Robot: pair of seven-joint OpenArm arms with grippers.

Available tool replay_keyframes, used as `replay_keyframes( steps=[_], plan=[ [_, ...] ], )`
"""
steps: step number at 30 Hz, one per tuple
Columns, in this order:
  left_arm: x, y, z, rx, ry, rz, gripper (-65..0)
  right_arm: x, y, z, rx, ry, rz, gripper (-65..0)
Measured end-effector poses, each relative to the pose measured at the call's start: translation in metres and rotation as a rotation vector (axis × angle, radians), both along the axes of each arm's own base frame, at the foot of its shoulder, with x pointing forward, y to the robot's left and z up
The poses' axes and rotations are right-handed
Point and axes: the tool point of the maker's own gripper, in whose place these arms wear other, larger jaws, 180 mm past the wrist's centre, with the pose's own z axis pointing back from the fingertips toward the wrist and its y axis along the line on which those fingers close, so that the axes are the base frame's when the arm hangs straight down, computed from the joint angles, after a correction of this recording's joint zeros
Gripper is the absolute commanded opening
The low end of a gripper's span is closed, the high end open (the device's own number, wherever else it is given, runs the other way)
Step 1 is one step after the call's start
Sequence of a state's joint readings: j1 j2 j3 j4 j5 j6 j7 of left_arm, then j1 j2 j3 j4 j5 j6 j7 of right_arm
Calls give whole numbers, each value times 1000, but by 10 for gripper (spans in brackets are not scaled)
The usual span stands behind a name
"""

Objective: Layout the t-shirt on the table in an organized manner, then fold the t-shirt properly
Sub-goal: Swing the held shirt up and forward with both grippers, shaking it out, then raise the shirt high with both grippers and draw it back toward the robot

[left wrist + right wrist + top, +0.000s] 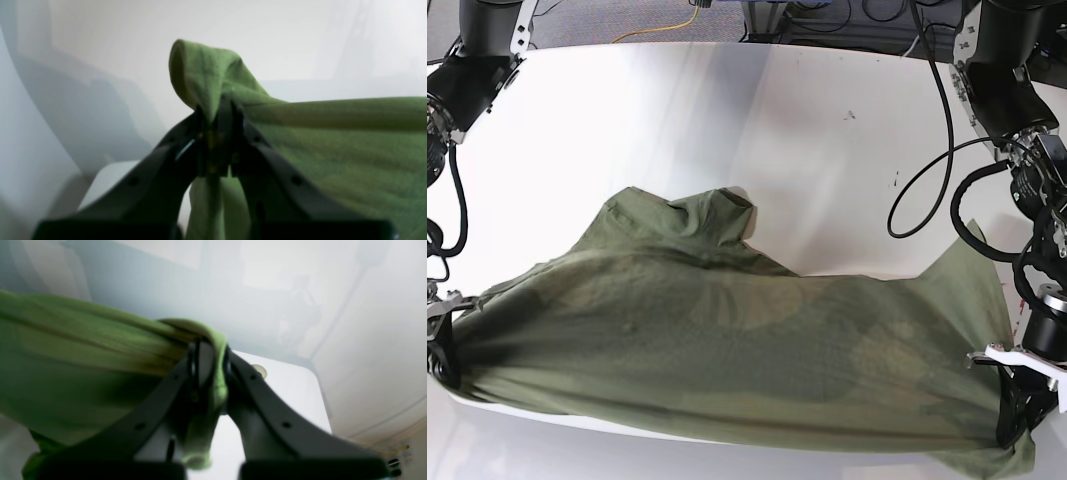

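Observation:
The olive-green t-shirt (727,340) hangs stretched across the near part of the white table (827,130), its far part with a bunched sleeve resting on the tabletop. My left gripper (1017,420), at the base view's right, is shut on one corner of the cloth. In the left wrist view the left gripper (217,110) pinches a folded peak of the t-shirt (333,150). My right gripper (442,350) is shut on the opposite corner at the base view's left. Seen from the right wrist, the right gripper (208,350) clamps a bunched edge of the t-shirt (66,373).
A round grommet hole (258,370) lies in the table (287,390) just past my right gripper. Black cables (927,150) loop over the table's right side. Small black specks (893,180) mark the white surface. The table's near edge runs under the hanging cloth.

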State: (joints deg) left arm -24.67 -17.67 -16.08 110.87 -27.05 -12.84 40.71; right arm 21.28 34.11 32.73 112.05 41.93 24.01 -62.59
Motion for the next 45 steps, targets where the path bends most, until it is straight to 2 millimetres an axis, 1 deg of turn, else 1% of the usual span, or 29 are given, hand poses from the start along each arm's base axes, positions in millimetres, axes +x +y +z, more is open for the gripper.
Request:
replay_keyframes(
  steps=[4,10,15,19,22,25,29,32,34,36,39,42,44,45],
  plan=[
    [-4,-2,-5,7,7,-3,-649,-3,0,-15,2,40,0,-650],
    [-7,-3,-21,7,46,-4,-649,-7,0,-33,5,85,0,-650],
    [-8,-2,-30,6,67,-3,-649,-6,3,-34,23,68,5,-650],
    [-8,-2,-33,5,73,-3,-649,-7,4,-36,25,74,6,-650],
    [-9,-6,-36,-9,76,-8,-649,-8,3,-41,24,85,4,-650],
    [-12,-8,-46,-12,98,-12,-649,-15,0,-50,31,106,-3,-650],
    [-18,-9,-67,-9,149,-17,-649,-29,-7,-68,28,153,-29,-650],
    [-21,-10,-79,-10,182,-17,-649,-34,-9,-76,48,164,-42,-650],
    [-22,-10,-82,-10,188,-16,-649,-36,-10,-77,60,151,-44,-650],
    [-22,-10,-80,-13,168,-19,-649,-39,-11,-76,54,141,-42,-650],
    [-25,-12,-72,-23,105,-28,-649,-41,-10,-67,29,115,-45,-650],
    [-29,-17,-72,-23,80,-38,-650,-40,-6,-53,18,51,-32,-650],
    [-32,-22,-74,-26,66,-49,-650,-40,-6,-51,20,33,-29,-650],
    [-35,-23,-75,-25,59,-53,-650,-41,-6,-53,21,36,-28,-650]
  ],
)
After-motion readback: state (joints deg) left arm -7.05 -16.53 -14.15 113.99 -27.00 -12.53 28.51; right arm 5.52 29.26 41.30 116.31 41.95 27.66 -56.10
